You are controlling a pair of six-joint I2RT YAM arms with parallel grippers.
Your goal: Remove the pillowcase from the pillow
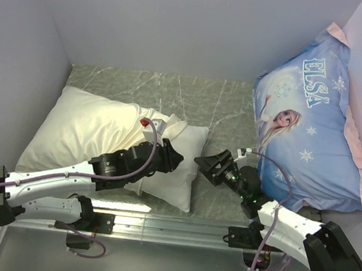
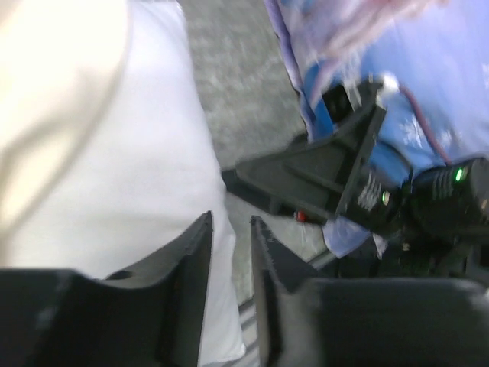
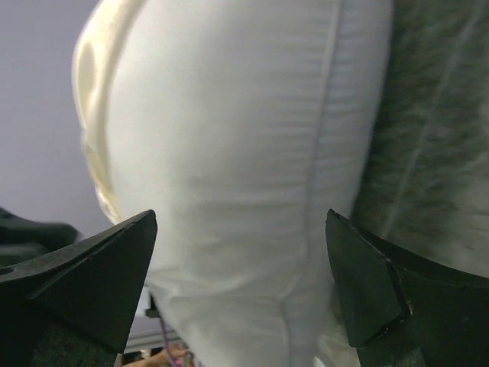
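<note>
Top: cream pillowcase [image 1: 83, 131] lies left on table [image 1: 192, 97], white pillow [image 1: 180, 171] end poking out right. Blue cushion [image 1: 312, 131] at far right reads "ELSA".
Left wrist: left gripper [image 2: 231, 222] narrowly parted above pillow edge, nothing pinched.
Right wrist: right gripper [image 3: 241, 222] spread wide, 2 fingers flanking pillow end.

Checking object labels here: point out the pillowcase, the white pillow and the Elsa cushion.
pillowcase [image 1: 80, 127], overhead view, wrinkled cream middle.
pillow [image 1: 186, 175], overhead view, bare white end outside the case.
Elsa cushion [image 1: 314, 141], overhead view, blue printed front.
</note>
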